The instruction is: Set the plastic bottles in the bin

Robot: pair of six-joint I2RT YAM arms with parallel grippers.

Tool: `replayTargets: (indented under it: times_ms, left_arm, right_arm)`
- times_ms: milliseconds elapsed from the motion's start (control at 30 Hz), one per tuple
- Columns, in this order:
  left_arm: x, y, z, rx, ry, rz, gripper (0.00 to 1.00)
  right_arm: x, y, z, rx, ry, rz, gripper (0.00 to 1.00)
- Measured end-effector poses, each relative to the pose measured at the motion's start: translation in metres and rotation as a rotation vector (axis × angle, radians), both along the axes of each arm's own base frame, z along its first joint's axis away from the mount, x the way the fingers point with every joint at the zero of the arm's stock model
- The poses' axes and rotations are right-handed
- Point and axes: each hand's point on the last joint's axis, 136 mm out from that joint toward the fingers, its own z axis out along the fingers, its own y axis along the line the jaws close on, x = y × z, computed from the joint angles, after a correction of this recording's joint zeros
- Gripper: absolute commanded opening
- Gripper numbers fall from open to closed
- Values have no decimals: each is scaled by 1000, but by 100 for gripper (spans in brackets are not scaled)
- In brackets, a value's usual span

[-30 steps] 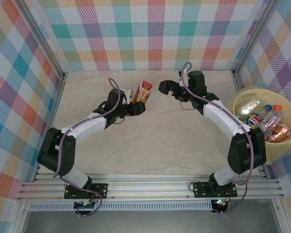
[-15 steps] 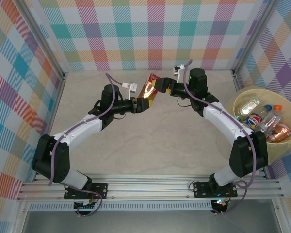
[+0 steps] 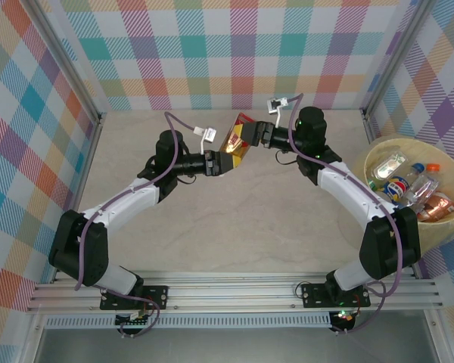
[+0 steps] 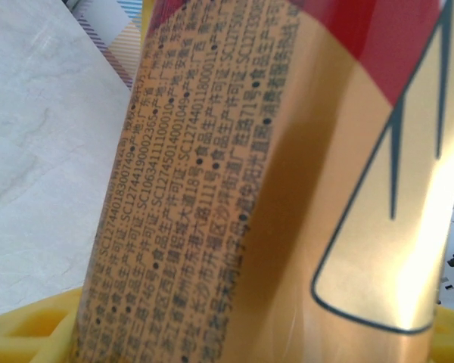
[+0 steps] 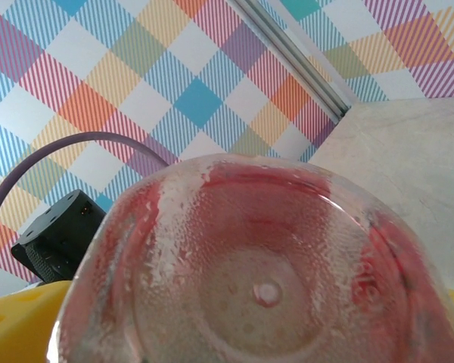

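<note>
The left gripper (image 3: 222, 159) is clenched on a clear plastic bottle with a gold-and-red label (image 3: 235, 139). The right gripper (image 3: 254, 135) has its jaws wide around the bottle's base; whether it is gripping cannot be told. The round pale-yellow plastic bin (image 3: 411, 138) stands well apart, at the right.

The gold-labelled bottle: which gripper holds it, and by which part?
The left gripper holds the bottle by its labelled body; the right gripper is at its base, grip unclear.
</note>
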Motion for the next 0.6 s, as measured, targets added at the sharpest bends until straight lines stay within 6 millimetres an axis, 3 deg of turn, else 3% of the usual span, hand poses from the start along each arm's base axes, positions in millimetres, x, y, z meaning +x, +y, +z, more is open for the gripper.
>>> replayTargets:
  times_ms: [200,400,600]
  left_arm:
    - [-1,-2,5,-6,-10,-6,52]
    - [1,-3,3,-1,-1,-5,55]
    - [0,-5,6,-4,-13,-19,76]
  right_arm:
    - [-1,3,-3,-15,-8,-3,69]
    - [0,3,-5,-27,2,-26,60]
    - [-1,0,-1,-34,-3,-48,58]
